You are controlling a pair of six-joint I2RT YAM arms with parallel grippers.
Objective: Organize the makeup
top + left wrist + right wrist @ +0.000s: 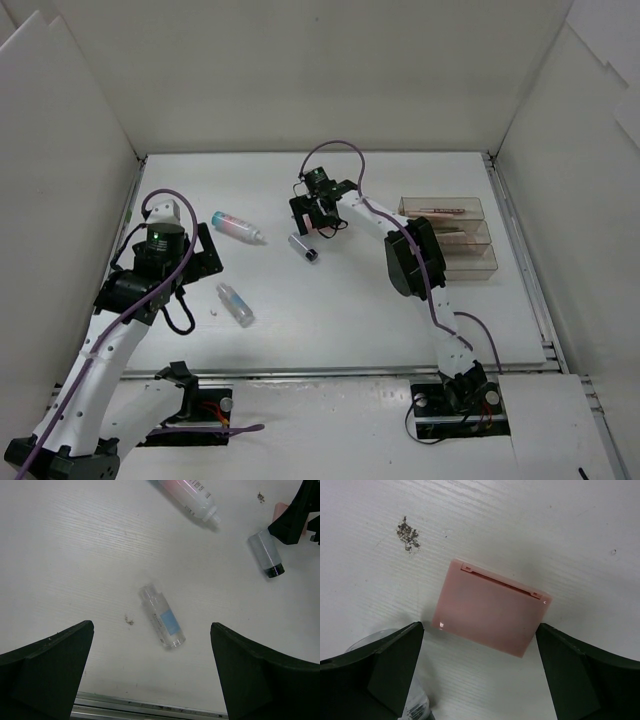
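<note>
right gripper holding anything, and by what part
Nothing. The right gripper is open over the pink square case, straddling it but not closed on it.

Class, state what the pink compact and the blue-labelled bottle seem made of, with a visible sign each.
Pink compact: probably plastic, smooth satin finish; small highlights at corners, moulded hinge tabs. Bottle: clear plastic or glass, hard to tell which; the table shows through it.

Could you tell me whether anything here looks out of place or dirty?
Three bottles lie on their sides, loose on the table: a pink bottle, a small clear bottle and a dark-capped bottle. A dark crumbly smudge sits near the pink case.
</note>
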